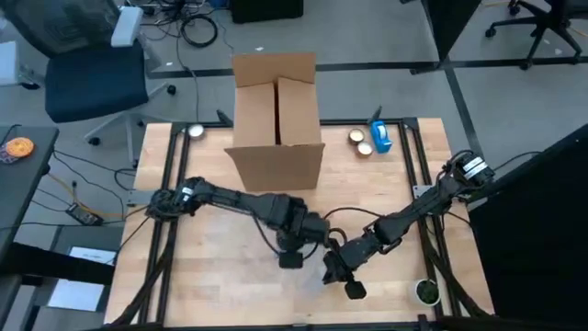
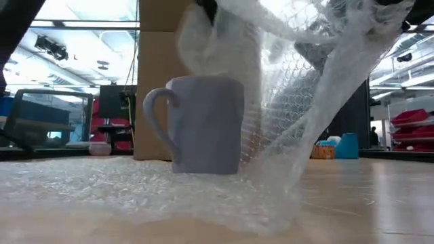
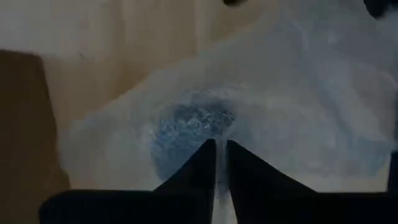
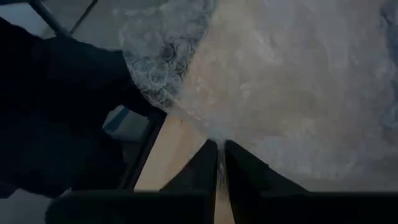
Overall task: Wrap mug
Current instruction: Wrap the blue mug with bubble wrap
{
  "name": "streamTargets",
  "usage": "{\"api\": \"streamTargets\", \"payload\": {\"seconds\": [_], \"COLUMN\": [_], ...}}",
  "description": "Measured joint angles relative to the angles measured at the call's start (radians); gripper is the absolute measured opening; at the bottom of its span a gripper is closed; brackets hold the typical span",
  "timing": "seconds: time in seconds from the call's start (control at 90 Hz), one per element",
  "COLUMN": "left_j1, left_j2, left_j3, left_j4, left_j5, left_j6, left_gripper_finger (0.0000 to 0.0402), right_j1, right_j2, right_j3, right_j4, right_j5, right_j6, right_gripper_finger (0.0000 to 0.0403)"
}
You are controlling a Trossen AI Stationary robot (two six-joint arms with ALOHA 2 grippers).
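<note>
High view: both hands met at lower centre of the desk (image 1: 220,285), left hand (image 1: 292,256) beside right hand (image 1: 338,274). Low view: the mug (image 2: 203,125) stood upright at centre, handle pointing left, bubble wrap (image 2: 305,102) held up behind it and to its right. Wrist views: each hand pinched shut on the wrap.

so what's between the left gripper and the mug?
Bubble wrap. In the left wrist view the left gripper pinches the sheet, and the mug shows only as a blue blur beneath it. The low view shows wrap held up behind and beside the mug.

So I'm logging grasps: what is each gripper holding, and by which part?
Both pinch the bubble wrap: left gripper and right gripper each shut on a fold of the sheet, lifted beside the mug.
</note>
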Motion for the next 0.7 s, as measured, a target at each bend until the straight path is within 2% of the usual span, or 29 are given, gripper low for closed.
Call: {"api": "streamTargets", "payload": {"seconds": [0.156,0.333,0.511,0.7], "left_j1": [0.014,0.002,0.001,0.001], "left_j2": [0.0,-0.001,-0.002,-0.001], "left_j3": [-0.034,-0.133,-0.239,-0.309], "left_j4": [0.012,0.077,0.14,0.241], "left_j5": [0.051,0.183,0.169,0.04], "left_j6": [-0.002,-0.018,-0.032,-0.027], "left_gripper_finger": [0.0004,0.0001,0.0001,0.0], "right_j1": [0.011,0.011,0.01,0.009], "right_j2": [0.0,0.0,0.0,0.0], "right_j3": [0.0,0.0,0.0,0.0], "right_j4": [0.013,0.027,0.03,0.029], "right_j5": [0.0,0.0,0.0,0.0], "right_j6": [0.0,-0.002,-0.001,0.009], "right_gripper_finger": [0.0,0.0,0.0,0.0]}}
